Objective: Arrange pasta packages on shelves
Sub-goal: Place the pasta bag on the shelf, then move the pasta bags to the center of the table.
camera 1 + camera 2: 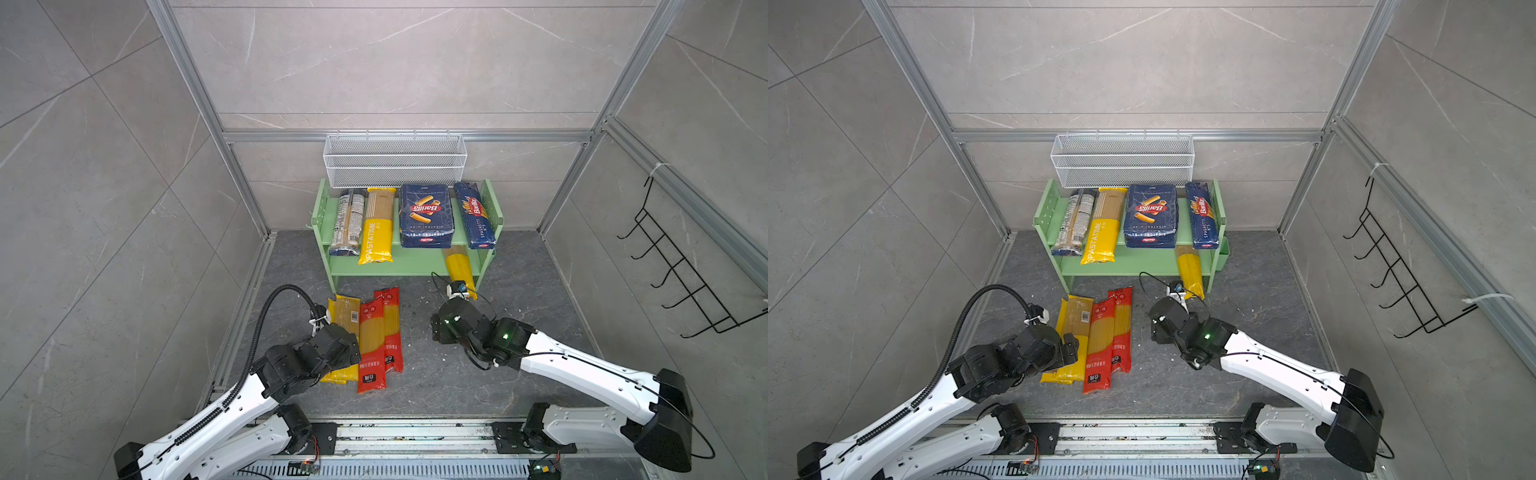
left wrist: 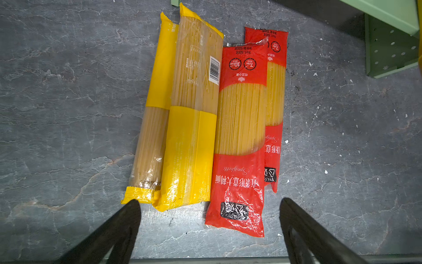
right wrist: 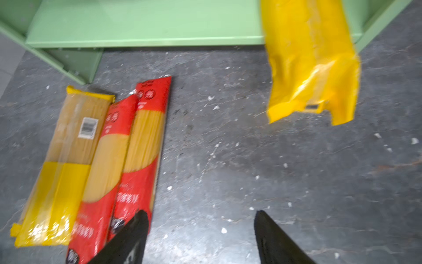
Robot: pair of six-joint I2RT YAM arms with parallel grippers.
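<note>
The green shelves point(image 1: 415, 267) stand at the back. The top board carries a clear brownish bag point(image 1: 347, 222), a yellow pack point(image 1: 376, 232), a wide blue Barilla pack point(image 1: 426, 216) and a narrow one point(image 1: 474, 216). Another yellow pack point(image 1: 459, 266) point(image 3: 310, 64) lies on the lower board, its end overhanging the front edge. On the floor lie two yellow packs point(image 2: 189, 128) point(image 2: 153, 128) and two red packs point(image 2: 239, 141) point(image 2: 275, 102), side by side. My left gripper point(image 2: 209, 201) hovers open over their near ends. My right gripper point(image 3: 201, 212) is open over bare floor, beside the red packs point(image 3: 139, 146).
A white wire mesh basket point(image 1: 395, 160) hangs above the shelves. A black wire hook rack point(image 1: 681, 266) is on the right wall. Aluminium frame posts edge the dark floor point(image 1: 519, 291). A metal rail point(image 1: 415, 436) runs along the front.
</note>
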